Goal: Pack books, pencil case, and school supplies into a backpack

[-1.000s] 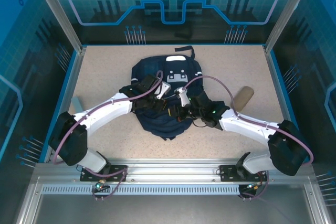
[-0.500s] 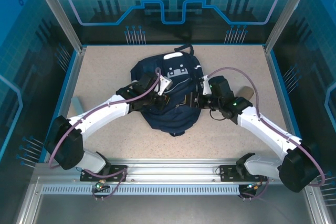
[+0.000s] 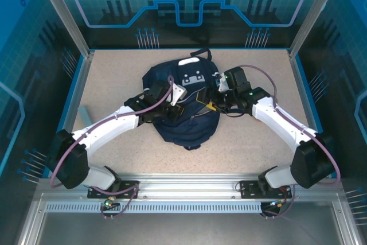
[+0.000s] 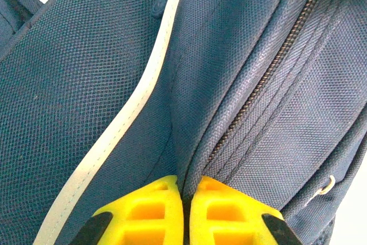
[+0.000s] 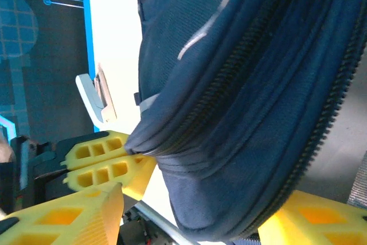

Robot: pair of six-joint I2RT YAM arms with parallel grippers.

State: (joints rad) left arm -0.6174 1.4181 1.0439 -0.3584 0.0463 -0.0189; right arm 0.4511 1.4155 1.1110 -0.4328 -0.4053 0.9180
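Since a second ago, the right arm (image 3: 281, 127) has been swung away from the middle of the backpack (image 3: 189, 124) to its right flank, and its jaws have been parted from nearly closed. The backpack is laid flat at the centre of the sand-coloured table (image 3: 114, 78), top loop towards the far edge. The zip (image 4: 269, 78) seen by the left wrist is drawn closed, and what lies inside cannot be told. From its base at the near left, the left arm (image 3: 109, 127) is stretched diagonally to the bag's left-centre. The right arm is bent at a raised elbow near the right edge and carried back inward, with the wrist over the bag's upper right corner. The left gripper (image 4: 184, 185) is pressed tight on a raised fold of navy fabric between the zip and a white stripe (image 4: 132, 113). In the overhead view the left gripper (image 3: 176, 97) sits on the bag's left half. The right gripper (image 5: 198, 216) is held wide, a yellow finger on either side of the bag's zipped edge, which lies between them. Whether its pads touch the fabric cannot be told. From above, the right gripper (image 3: 213, 102) is seen at the bag's right side.
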